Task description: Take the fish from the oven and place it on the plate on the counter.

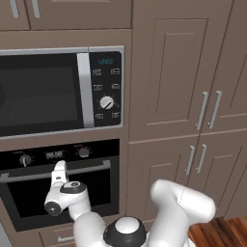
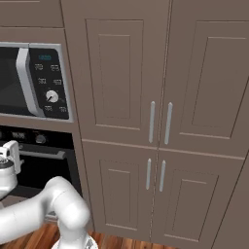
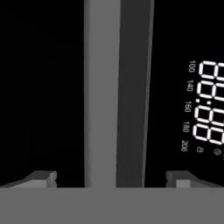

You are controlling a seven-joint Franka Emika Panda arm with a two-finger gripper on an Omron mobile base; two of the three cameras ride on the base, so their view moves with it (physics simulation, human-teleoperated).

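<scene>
The gripper (image 3: 111, 177) is hanging with its fingertips (image 3: 43, 178) spread wide on either side of the oven (image 1: 67, 193) handle (image 3: 103, 92), gripping nothing; the door is sitting shut below the microwave (image 1: 60, 89).

Oven door: the oven (image 1: 62, 193), lower left of the left base view, is shut, its glass front barring the inside.
Handle: the silver bar handle (image 3: 103, 92) runs up the middle of the hand view, between the wide-apart fingertips (image 3: 43, 178).
Above: the microwave (image 1: 60, 91) sits close over the oven.
Right side: closed cabinet doors (image 2: 160, 121) stand flat, with open room before them.
</scene>
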